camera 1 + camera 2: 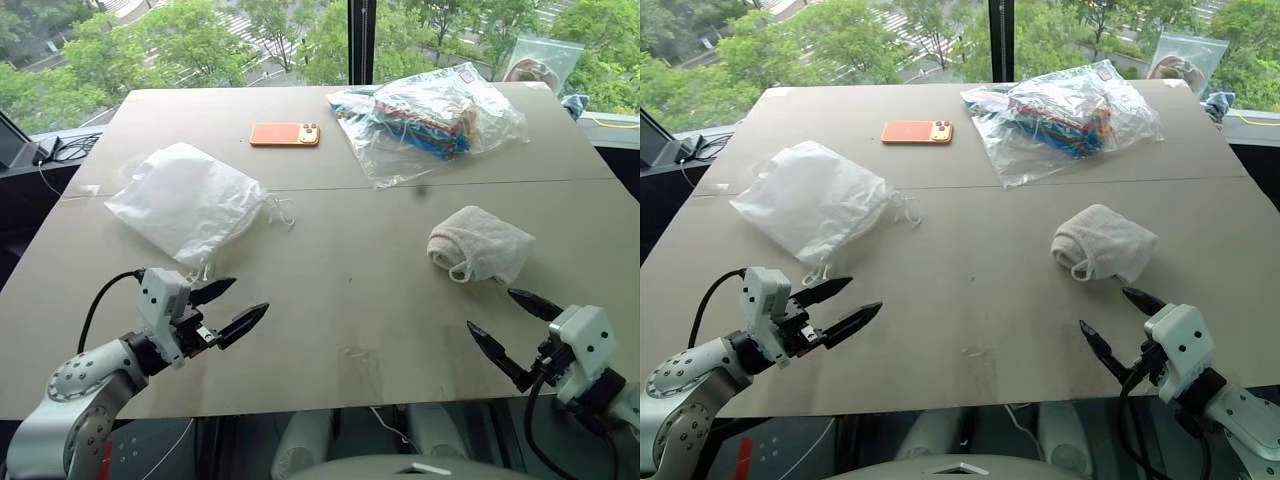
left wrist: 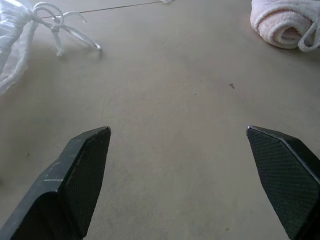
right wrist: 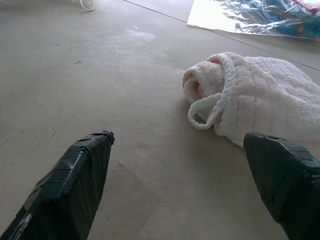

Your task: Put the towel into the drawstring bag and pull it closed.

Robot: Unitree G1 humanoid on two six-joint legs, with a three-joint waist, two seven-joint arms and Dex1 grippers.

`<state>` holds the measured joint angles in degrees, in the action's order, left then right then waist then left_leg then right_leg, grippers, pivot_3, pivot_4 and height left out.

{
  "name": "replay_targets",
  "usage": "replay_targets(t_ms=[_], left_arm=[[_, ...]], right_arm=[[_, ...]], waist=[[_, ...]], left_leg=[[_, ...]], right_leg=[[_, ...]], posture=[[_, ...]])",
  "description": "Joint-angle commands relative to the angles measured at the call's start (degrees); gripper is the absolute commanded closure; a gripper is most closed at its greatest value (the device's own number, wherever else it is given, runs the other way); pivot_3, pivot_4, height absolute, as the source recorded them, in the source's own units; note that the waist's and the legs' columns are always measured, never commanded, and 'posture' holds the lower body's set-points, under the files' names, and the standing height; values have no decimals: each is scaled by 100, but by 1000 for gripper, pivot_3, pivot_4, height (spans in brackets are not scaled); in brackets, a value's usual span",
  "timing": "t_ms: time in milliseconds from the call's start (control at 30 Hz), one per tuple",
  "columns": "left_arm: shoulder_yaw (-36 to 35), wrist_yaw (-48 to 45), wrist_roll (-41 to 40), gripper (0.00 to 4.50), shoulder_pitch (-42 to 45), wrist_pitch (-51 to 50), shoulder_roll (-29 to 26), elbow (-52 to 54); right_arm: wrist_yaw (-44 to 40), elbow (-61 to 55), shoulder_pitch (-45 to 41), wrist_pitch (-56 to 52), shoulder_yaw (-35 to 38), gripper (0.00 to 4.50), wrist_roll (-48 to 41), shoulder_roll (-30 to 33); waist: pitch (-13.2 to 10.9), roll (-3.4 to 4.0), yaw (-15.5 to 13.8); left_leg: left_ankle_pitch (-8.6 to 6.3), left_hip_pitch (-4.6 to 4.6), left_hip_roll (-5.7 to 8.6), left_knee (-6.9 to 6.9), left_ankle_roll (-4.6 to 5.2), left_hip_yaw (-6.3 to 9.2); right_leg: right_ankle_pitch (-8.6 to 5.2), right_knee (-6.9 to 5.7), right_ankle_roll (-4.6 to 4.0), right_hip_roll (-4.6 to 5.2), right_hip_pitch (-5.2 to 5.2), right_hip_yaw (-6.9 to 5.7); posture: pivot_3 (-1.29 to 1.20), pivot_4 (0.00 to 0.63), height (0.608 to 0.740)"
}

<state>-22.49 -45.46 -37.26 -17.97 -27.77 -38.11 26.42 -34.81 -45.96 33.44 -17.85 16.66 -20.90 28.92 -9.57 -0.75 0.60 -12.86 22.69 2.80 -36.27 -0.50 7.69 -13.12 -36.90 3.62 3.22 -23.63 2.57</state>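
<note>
Nothing of the task is done yet. The towel [image 1: 481, 245] lies rolled on the tabletop [image 1: 350, 300] at right of centre, well apart from the drawstring bag [image 1: 190, 200] at left. Both the left gripper [image 1: 230, 307] and right gripper [image 1: 508, 320] hover with fingers spread, holding nothing.

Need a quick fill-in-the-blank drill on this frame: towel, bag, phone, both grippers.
1. The small beige terry towel lies nearest the ____ gripper.
2. The jaws of the left gripper stand ____.
3. The orange phone lies between the white translucent drawstring bag and the clear ____ bag of colourful items.

Missing words: right; open; plastic
</note>
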Motion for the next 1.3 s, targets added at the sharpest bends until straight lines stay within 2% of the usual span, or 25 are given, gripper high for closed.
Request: replay_targets(t_ms=[33, 100, 233, 300, 400, 567, 767, 1100, 1200, 1300], left_arm=[[18, 405, -55, 23, 482, -113, 35, 282], [156, 1011, 58, 23, 1013, -253, 163, 463], [373, 1810, 692, 23, 1434, -336, 239, 664], [820, 2586, 1665, 23, 1609, -745, -1, 811], [1648, 3484, 3593, 23, 1643, -660, -491, 866], [2498, 3982, 5036, 23, 2003, -893, -635, 398], [3117, 4167, 5879, 23, 2725, -758, -255, -587], [3244, 4393, 6388, 23, 3697, -76, 258, -2406], [3241, 4407, 6417, 817, 3961, 187, 317, -2900], [3044, 4241, 6189, 2160, 4067, 408, 350, -3103]], right_arm=[[-49, -42, -334, 286, -61, 0, -77, -28], [-73, 15, -856, 490, -406, 0, 10, -45], [-276, -105, -1241, 485, -720, 0, -107, 120], [-475, -248, -1302, 371, -761, 0, -343, 304], [-690, -381, -1308, 266, -791, 0, -557, 571], [-630, -521, -1388, 94, -860, 0, -739, 709], [-498, -477, -1558, 32, -1039, 0, -615, 704], [-160, -494, -1788, -56, -1310, 0, -461, 626], [-113, -454, -1772, -5, -1293, 0, -388, 617], [70, -428, -1793, -19, -1257, 0, -311, 530]], waist=[[0, 0, 0], [-9, -10, -13], [-7, -15, 0], [-8, -15, 2], [-10, -18, 8], [-10, -19, -17], [-12, -22, -23], [-13, -25, -5], [-12, -26, -18], [-12, -26, -2]], left_leg=[[0, 0, 0, 0, 0, 0], [0, -2, 0, -2, 1, 3], [2, -8, -8, -12, -1, -3], [1, -8, -5, -5, -1, -10], [-1, -2, 1, -2, -1, -10], [-9, 3, 3, 4, 6, -10], [-9, 2, 3, 1, 7, -5], [-9, 4, 7, -2, 7, -4], [-8, 5, 10, -4, 6, 0], [-8, 5, 10, -4, 7, -1]], right_leg=[[0, 0, 0, 0, 0, 0], [0, 0, 0, -1, 3, -4], [3, 0, 1, -12, 13, -16], [4, -1, 0, -14, 11, -14], [30, 3, 0, -15, 5, -14], [28, 12, 3, -14, 4, -17], [18, 9, 25, -14, 5, -24], [27, 7, 12, -11, 3, -25], [32, 5, 4, -10, 3, -28], [33, 5, 4, -10, 3, -27]], posture=[[0, 150, 740], [0, 150, 740], [0, 150, 740], [0, 150, 740], [0, 150, 740], [0, 150, 740], [0, 150, 740], [0, 150, 740], [0, 150, 740], [0, 150, 740]])
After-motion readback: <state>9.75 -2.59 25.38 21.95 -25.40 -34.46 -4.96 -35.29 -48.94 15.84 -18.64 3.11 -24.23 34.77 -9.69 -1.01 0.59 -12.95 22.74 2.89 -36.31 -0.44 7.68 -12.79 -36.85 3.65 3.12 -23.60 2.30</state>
